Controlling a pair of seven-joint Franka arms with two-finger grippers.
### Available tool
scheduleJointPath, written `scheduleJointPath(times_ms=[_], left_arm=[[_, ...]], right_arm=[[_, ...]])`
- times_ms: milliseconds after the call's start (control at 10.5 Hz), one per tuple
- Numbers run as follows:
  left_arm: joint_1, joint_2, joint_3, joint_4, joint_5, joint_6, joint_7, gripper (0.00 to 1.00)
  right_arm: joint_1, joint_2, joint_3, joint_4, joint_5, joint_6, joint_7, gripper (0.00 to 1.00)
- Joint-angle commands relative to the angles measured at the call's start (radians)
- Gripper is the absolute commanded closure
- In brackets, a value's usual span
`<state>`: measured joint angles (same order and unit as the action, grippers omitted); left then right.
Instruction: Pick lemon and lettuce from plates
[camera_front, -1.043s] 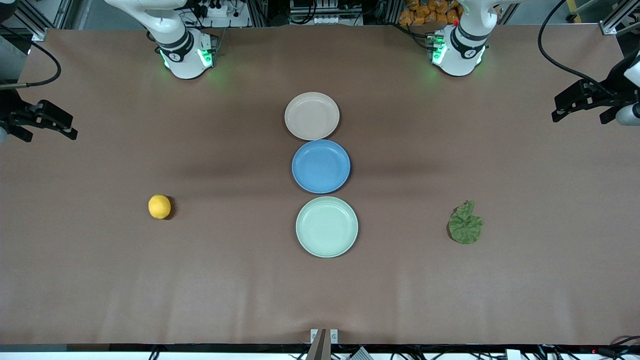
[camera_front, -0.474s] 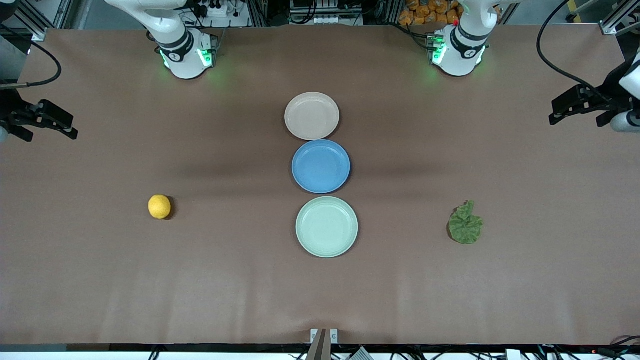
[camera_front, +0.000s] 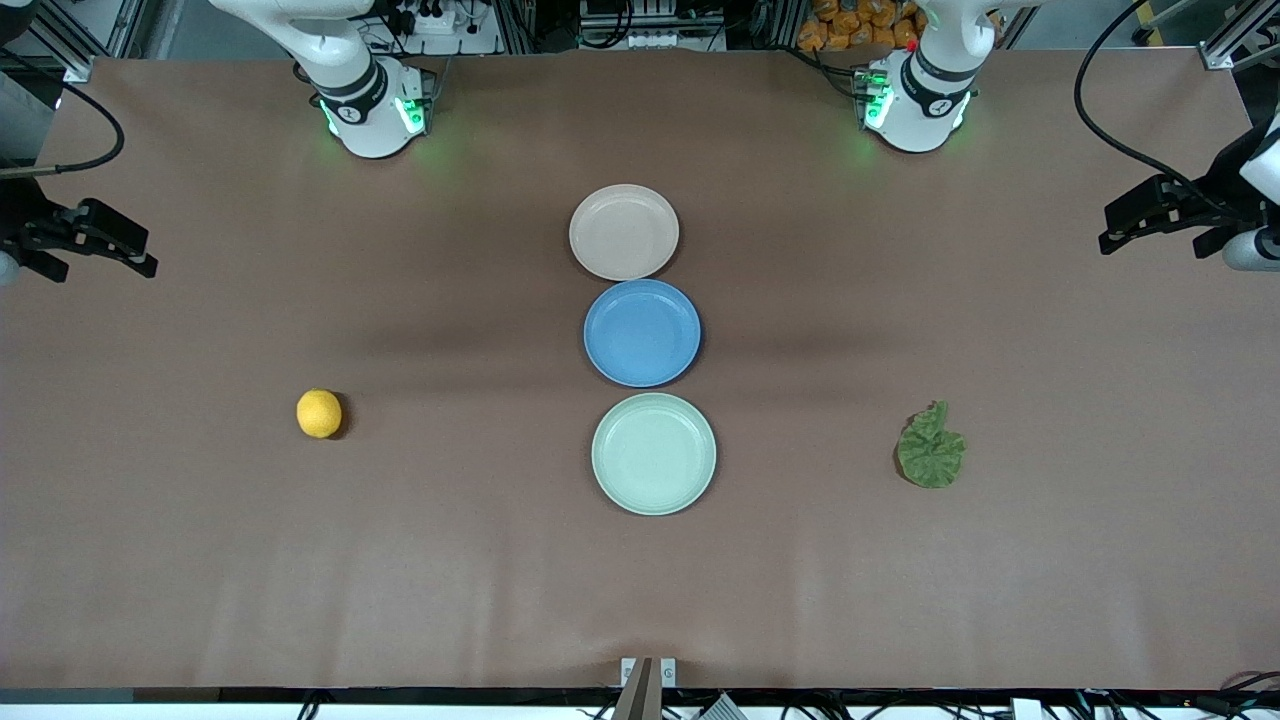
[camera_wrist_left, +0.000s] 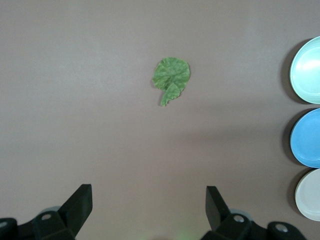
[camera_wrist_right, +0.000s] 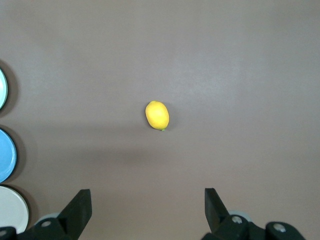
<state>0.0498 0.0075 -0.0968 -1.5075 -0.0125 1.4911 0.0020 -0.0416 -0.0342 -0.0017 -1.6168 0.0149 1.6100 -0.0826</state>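
Plates run in a line down the middle of your table (camera_front: 200, 580): the beige-pink plate (camera_front: 624, 232) closest to the robot bases, the blue plate (camera_front: 642, 333) next, and the mint green plate (camera_front: 654, 453) nearest the front camera. All three are bare. You will find the lemon (camera_front: 319, 413) on the tabletop toward the right arm's end, well apart from the plates, and the lettuce (camera_front: 931, 455) on the tabletop toward the left arm's end, stem tip pointing toward the bases.

The right gripper (camera_front: 95, 245) hangs high over its end of the table with jaws spread wide and nothing in them; the left gripper (camera_front: 1160, 215) does likewise over its own end.

Compared with a second ago, you will see the left gripper has shifted slightly; the right has barely stirred. Lemon, lettuce and plates lie just where they did.
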Motion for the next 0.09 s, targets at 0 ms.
scheduleJointPath(times_ms=[0], left_arm=[[0.004, 0.006, -0.003, 0.024, -0.001, -0.02, 0.001, 0.0]], right_arm=[[-0.024, -0.003, 0.019, 0.009, 0.014, -0.015, 0.012, 0.0]])
